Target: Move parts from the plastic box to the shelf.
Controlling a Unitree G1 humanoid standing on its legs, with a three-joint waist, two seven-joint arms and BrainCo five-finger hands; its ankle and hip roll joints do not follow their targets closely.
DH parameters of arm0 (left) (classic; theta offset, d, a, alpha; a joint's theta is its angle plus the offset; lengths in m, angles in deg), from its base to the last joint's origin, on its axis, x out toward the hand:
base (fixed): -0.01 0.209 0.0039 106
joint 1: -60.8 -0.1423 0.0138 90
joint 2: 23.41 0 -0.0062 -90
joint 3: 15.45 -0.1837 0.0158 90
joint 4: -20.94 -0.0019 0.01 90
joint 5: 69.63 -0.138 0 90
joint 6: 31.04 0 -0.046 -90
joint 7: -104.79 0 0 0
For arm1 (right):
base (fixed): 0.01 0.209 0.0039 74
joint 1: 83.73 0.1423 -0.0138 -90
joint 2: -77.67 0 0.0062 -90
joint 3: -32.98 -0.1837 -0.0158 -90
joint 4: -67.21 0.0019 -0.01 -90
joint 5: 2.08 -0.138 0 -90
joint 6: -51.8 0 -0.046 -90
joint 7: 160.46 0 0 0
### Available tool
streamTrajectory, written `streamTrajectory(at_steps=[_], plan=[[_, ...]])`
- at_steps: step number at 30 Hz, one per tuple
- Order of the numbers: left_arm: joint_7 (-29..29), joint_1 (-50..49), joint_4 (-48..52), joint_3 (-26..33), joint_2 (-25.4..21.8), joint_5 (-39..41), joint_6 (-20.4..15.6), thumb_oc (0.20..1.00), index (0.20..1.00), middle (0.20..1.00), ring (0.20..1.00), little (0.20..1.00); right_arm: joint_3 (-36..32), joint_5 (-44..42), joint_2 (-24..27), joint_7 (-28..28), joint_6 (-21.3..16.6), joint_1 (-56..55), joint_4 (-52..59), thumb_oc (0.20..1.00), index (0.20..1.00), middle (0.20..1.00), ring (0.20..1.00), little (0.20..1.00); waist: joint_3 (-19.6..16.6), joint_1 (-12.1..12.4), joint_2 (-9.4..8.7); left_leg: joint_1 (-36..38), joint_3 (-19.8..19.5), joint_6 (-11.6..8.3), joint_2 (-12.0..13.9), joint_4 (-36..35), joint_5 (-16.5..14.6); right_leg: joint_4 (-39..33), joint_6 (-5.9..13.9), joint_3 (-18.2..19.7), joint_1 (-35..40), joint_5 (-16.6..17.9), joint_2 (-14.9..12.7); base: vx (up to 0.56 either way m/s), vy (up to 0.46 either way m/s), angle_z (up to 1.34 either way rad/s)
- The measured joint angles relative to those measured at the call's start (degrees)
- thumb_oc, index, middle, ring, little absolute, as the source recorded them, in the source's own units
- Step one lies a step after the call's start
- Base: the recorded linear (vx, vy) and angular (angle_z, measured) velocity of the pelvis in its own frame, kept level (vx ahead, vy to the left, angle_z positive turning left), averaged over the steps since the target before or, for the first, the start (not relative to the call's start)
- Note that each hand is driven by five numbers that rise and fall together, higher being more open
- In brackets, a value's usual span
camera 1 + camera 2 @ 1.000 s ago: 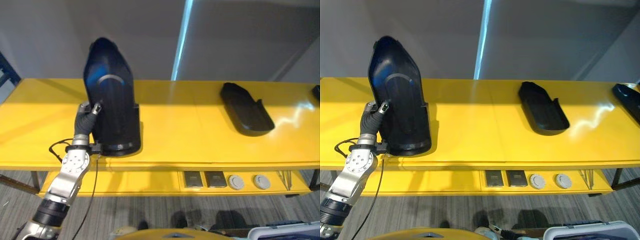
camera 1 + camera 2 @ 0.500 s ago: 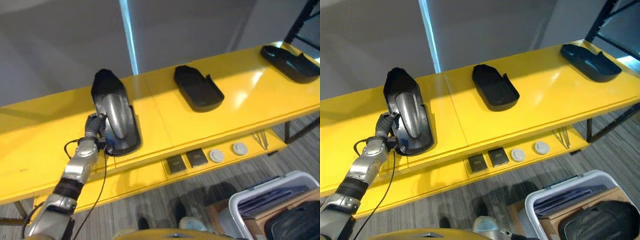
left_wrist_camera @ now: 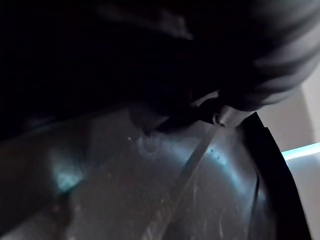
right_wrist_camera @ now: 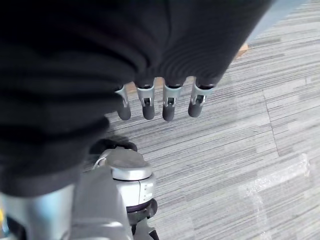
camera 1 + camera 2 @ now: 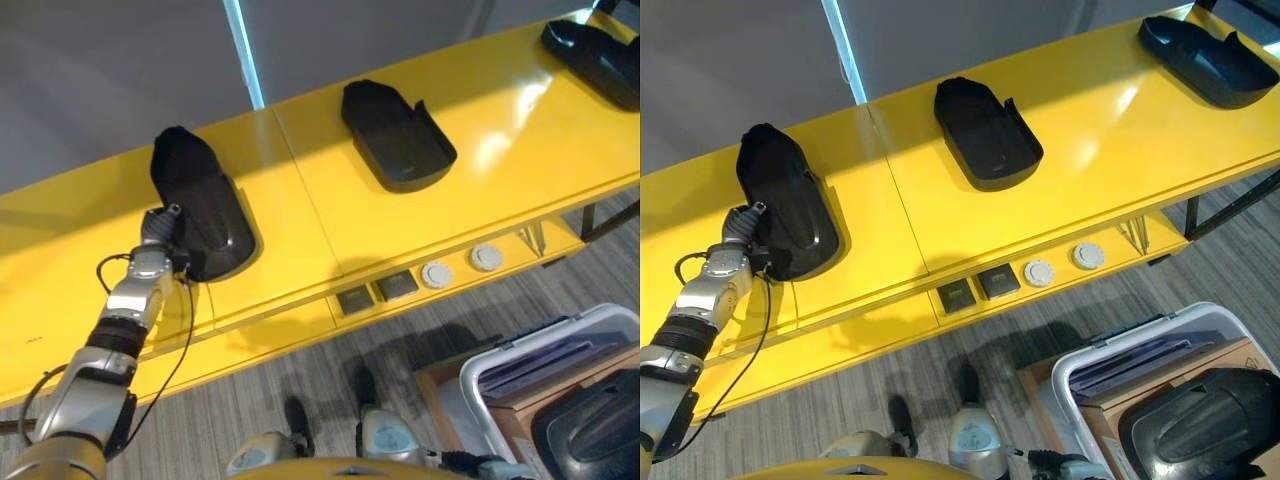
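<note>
The step in hand looks like the placing of a part: a black moulded part [image 5: 200, 215] lies on the yellow shelf [image 5: 300, 230] at its left end, and the left robot hand [image 5: 160, 228] is at that part's near-left edge. From the head views the hand's dark cover rests against the part, with a finger showing at its rim. The left wrist view gives only the part's dark inner surface from very close and a single fingertip against it, so I cannot tell whether the fingers are curled round the rim or lying straight along it.

Two more black parts sit on the shelf — a middle part [image 5: 397, 135] well to the right of the first, and a far-right part [image 5: 1205, 60] at the shelf's right end, all three well apart from one another. The plastic box [image 5: 1160, 345] stands on the floor at the near right, below the shelf, with another dark part [image 5: 1200, 425] lying in it beside a brown carton [image 5: 1110, 410].

The right robot hand [image 4: 160, 102] hangs over the grey floor [image 4: 240, 150] with its fingers straight and relaxed, spread side by side, holding nothing.

As a judgement: the part on the left seems settled flat enough to be let go. The next move would call for the left hand to come clear of the rim without dragging the part toward the shelf's near edge — then a turn toward the box for the part waiting there.
</note>
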Motion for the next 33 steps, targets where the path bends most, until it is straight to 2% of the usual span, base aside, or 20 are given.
streamTrajectory(at_steps=[4, 9, 13, 17, 19, 23, 27, 29, 31, 32, 33], plan=[[-2.0, 1.3, -0.1, -0.2, -1.7, -2.6, 1.3, 0.2, 0.2, 0.2, 0.2, 0.2, 0.1, -0.1, 0.1, 0.0, -0.3, 0.9, 0.0, 1.0, 1.0, 1.0, 1.0, 1.0, 1.3, 0.1, 0.13, -0.6, -0.1, -0.24, 0.0, 0.0, 0.2, 0.0, -0.11, -0.1, -0.5, 0.1, 0.0, -0.01, 0.005, 0.0], [-6.2, 6.6, -1.8, -4.3, -5.4, -4.5, 3.5, 0.2, 0.2, 0.2, 0.2, 0.2, 1.5, -0.5, 0.7, 0.0, -0.9, 2.6, 0.0, 1.0, 1.0, 1.0, 1.0, 1.0, 3.7, 0.3, 0.04, -1.6, -0.4, -0.76, 0.0, -0.3, 0.2, 0.0, 0.2, -0.1, -1.0, 0.2, 0.0, -0.05, 0.018, 0.03], [-8.8, 9.8, -3.2, -5.1, -7.4, -4.6, 4.6, 0.2, 0.2, 0.2, 0.2, 0.2, 2.3, -1.1, 0.8, 0.0, -0.9, 3.8, 0.0, 1.0, 1.0, 1.0, 1.0, 1.0, 4.1, 0.4, -0.06, -3.5, -0.4, -1.13, 0.0, -0.3, 0.4, 0.0, 0.03, -0.2, -2.8, 0.5, 0.0, -0.05, 0.008, 0.02], [-10.2, 11.9, -4.4, -5.2, -7.9, -4.8, 5.0, 0.2, 0.2, 0.2, 0.2, 0.2, 2.4, -1.2, 0.9, 0.0, -0.9, 4.6, 0.0, 1.0, 1.0, 1.0, 1.0, 1.0, 5.1, 0.6, -0.21, -3.6, -0.7, -1.17, 0.1, -0.3, 0.6, 0.0, -0.2, -0.6, -2.6, 0.8, 0.0, -0.03, -0.009, 0.05], [-10.7, 12.2, -4.4, -5.2, -8.1, -4.8, 5.2, 1.0, 1.0, 1.0, 1.0, 1.0, 2.3, -1.2, 0.9, 0.0, -0.9, 4.9, 0.0, 1.0, 1.0, 1.0, 1.0, 1.0, 5.1, 0.7, -0.29, -3.6, -0.8, -1.17, 0.0, -0.3, 0.6, 0.0, -0.19, -0.6, -2.6, 0.7, 0.0, -0.04, -0.019, 0.03], [-12.5, 12.6, -5.1, -5.5, -8.2, -6.1, 5.2, 1.0, 1.0, 1.0, 1.0, 1.0, 2.5, -1.7, 0.9, 0.0, -0.9, 5.7, 0.0, 1.0, 1.0, 1.0, 1.0, 1.0, 5.3, 0.8, -0.57, -3.4, -1.4, -1.17, 0.1, -0.3, 0.6, 0.2, -0.21, -1.2, -2.1, 0.8, 0.0, -0.01, 0.005, 0.07], [-20.5, 13.5, -6.9, -7.5, -8.9, -9.5, 5.4, 1.0, 1.0, 1.0, 1.0, 1.0, 3.6, -2.9, 0.6, 0.1, -0.9, 7.0, 0.3, 1.0, 1.0, 1.0, 1.0, 1.0, 5.3, 1.1, -1.14, 0.0, -1.5, -1.23, 0.1, -0.2, 0.5, 0.4, -0.3, -1.8, 1.4, 0.6, -0.1, 0.02, 0.064, 0.07], [-21.9, 12.7, -5.5, -8.1, -9.0, -8.9, 7.4, 1.0, 1.0, 1.0, 1.0, 1.0, 3.4, -2.8, 0.5, 0.1, -0.8, 6.9, 0.0, 1.0, 1.0, 1.0, 1.0, 1.0, 5.1, 1.2, -1.32, 1.6, -1.5, -1.16, 0.1, -0.2, 0.3, 0.4, -0.38, -1.9, 3.1, 0.3, -0.1, 0.03, 0.03, 0.01], [-22.0, 10.8, -4.8, -8.3, -9.0, -8.4, 8.8, 1.0, 1.0, 1.0, 1.0, 1.0, 3.3, -2.7, 0.3, 0.2, -0.7, 6.4, 0.0, 1.0, 1.0, 1.0, 1.0, 1.0, 3.0, 1.1, -1.65, 1.9, -1.5, -1.38, 0.2, -0.3, -0.1, 0.2, -0.3, -1.9, 3.4, -0.2, -0.1, 0.0, 0.0, 0.0], [-21.8, 9.4, -4.2, -8.9, -9.0, -6.6, 9.7, 1.0, 1.0, 1.0, 1.0, 1.0, 3.3, -2.3, -0.6, 0.2, -0.6, 6.1, -0.1, 1.0, 1.0, 1.0, 1.0, 1.0, 0.6, 1.2, -2.43, 2.0, -1.5, -1.38, 0.3, -0.3, -0.1, 0.2, -0.3, -2.0, 3.5, -0.2, 0.0, 0.0, 0.0, 0.0], [-21.8, 8.8, -4.2, -9.0, -9.0, -6.0, 9.9, 1.0, 1.0, 1.0, 1.0, 1.0, 3.3, -2.3, -1.1, 0.2, -0.3, 5.9, -0.1, 1.0, 1.0, 1.0, 1.0, 1.0, -0.3, 1.3, -2.87, 2.2, -1.5, -1.38, 0.4, -0.3, -0.1, 0.2, -0.3, -2.0, 3.6, -0.2, 0.1, 0.0, 0.0, 0.0]])
